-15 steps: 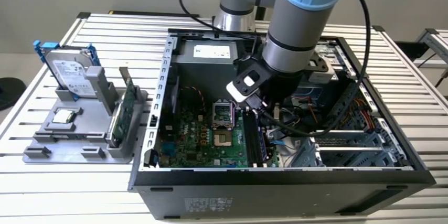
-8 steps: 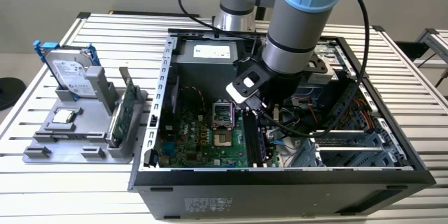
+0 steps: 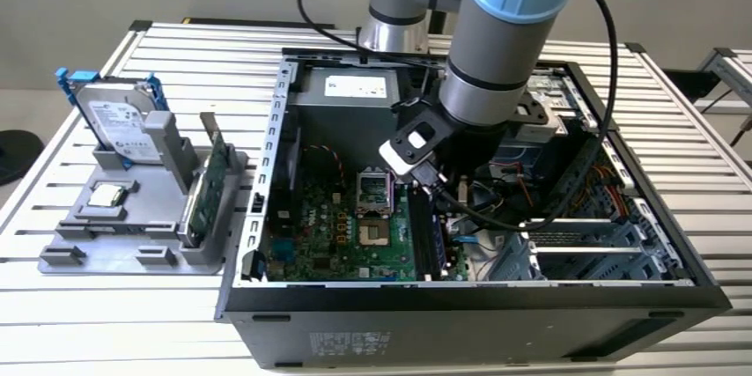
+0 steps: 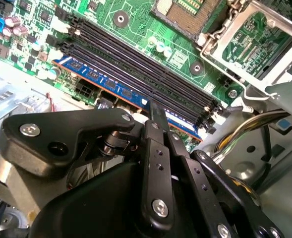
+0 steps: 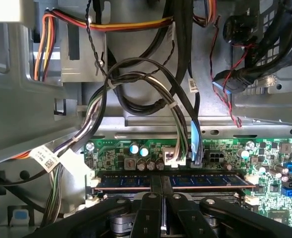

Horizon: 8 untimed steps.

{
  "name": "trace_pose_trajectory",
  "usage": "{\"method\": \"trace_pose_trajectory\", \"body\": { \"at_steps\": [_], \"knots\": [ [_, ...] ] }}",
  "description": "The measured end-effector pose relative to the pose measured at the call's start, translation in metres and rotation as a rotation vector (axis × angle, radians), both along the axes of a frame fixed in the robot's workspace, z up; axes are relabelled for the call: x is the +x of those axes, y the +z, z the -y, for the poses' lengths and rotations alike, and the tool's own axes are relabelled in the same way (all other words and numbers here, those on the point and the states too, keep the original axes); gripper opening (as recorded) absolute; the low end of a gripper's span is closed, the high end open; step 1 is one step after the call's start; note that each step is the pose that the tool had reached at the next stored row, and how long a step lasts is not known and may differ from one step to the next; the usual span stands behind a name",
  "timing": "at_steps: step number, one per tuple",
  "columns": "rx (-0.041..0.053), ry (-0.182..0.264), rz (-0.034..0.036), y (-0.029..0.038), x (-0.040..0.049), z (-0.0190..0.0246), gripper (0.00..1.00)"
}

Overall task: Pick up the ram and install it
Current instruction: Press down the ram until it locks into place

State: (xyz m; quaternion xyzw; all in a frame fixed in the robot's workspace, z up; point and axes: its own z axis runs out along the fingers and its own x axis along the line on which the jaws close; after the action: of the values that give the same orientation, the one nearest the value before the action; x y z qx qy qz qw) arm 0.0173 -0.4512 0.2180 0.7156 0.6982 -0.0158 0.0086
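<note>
One thin, light, stiff but easily broken ram (image 4: 136, 96) is seen standing in its motherboard slot (image 4: 150, 74), with the two black fingers (image 4: 158, 119) of the gripper (image 5: 161, 198) closed together on its top edge, near the middle, where it is best held.

The black gripper (image 4: 158, 116) meets the ram (image 4: 121, 91), a dark stick with a blue label and an orange edge; just beyond it run black memory slots (image 4: 136, 64) on the bright green motherboard (image 4: 150, 29); in the first wrist view, past the ram (image 5: 175, 181), hang yellow, orange, red and black cables (image 5: 111, 22) against the grey metal case (image 5: 17, 99).
</note>
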Motion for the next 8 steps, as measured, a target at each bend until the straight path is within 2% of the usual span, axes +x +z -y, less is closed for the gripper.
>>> {"method": "trace_pose_trajectory", "body": {
  "at_steps": [8],
  "knots": [
    [0.0004,0.000,0.0001,-0.0006,0.0000,-0.0001,0.00]
  ]
}}
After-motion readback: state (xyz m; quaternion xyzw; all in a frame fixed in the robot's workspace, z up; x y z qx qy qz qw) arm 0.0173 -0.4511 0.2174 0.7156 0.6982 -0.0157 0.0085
